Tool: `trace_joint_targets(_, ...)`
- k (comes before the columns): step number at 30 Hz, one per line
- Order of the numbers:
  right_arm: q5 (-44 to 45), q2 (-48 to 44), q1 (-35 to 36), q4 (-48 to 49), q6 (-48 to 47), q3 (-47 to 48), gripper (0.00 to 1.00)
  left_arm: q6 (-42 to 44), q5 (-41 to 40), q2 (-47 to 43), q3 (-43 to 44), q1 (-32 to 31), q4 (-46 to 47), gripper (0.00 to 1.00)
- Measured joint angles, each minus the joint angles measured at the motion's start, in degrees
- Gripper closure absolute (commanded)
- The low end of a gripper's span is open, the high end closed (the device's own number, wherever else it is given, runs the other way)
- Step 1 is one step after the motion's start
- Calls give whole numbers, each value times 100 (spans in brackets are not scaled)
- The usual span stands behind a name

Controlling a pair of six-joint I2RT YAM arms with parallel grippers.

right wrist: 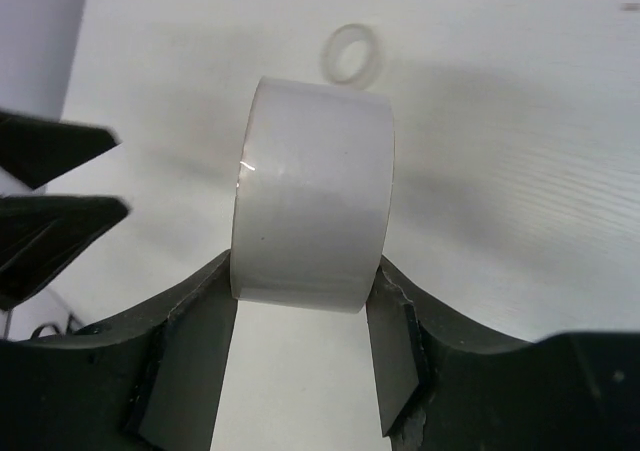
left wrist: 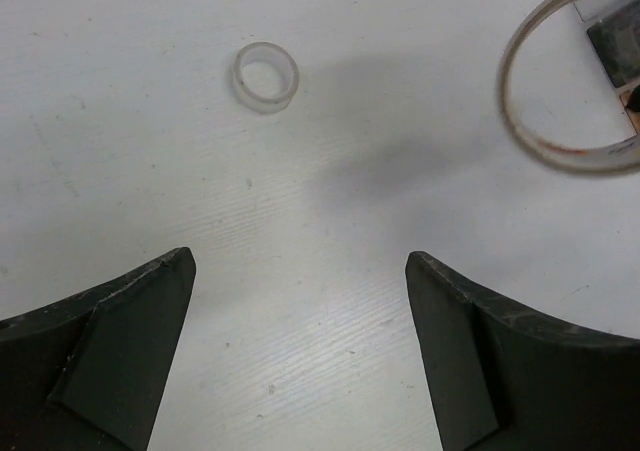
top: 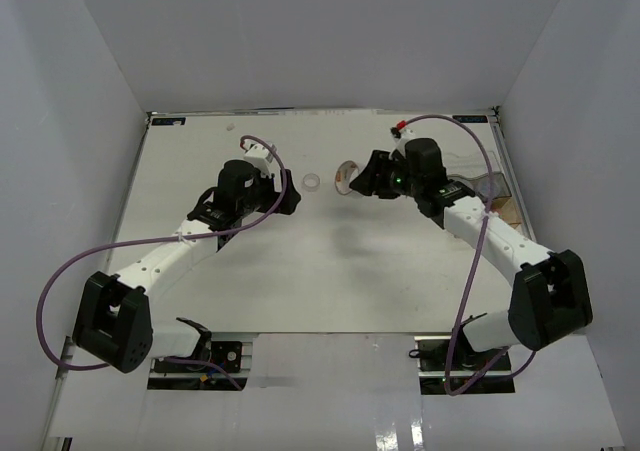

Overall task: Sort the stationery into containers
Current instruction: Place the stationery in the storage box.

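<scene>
My right gripper [top: 358,182] is shut on the beige tape roll [top: 345,178], holding it upright by its flat sides, above the table; in the right wrist view the roll [right wrist: 315,206] sits between the fingers [right wrist: 395,341]. The small clear ring [top: 311,182] lies on the table between the two grippers, and shows in the left wrist view [left wrist: 266,76] and the right wrist view [right wrist: 352,53]. My left gripper [top: 287,193] is open and empty, just left of the ring [left wrist: 300,271]. The tape roll also shows in the left wrist view [left wrist: 570,81]. No markers are in view.
The organiser [top: 497,196], clear plastic with a tan part, stands at the right edge of the white table, mostly hidden behind my right arm. Grey walls enclose the table on three sides. My left gripper's fingers [right wrist: 50,201] show at the left of the right wrist view.
</scene>
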Motion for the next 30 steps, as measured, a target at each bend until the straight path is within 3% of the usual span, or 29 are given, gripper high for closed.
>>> trace_joint_targets(9, 1003, -295, -2122, -820, -330, -105, 79, -37, -605, -61, 0, 0, -76, 2)
trace_joint_targets(16, 1768, -83, -3300, -1263, -457, 522, 77, -9, -1154, -94, 11, 2, -214, 2)
trace_joint_targets(21, 2044, 527, -3777, -1287, -348, 1163, 74, 17, -1296, -94, 33, 2, -258, 2)
trace_joint_targets(30, 2170, 1504, -3858, -1386, 127, 1816, 72, 74, -1412, -87, 55, 2, -304, 2)
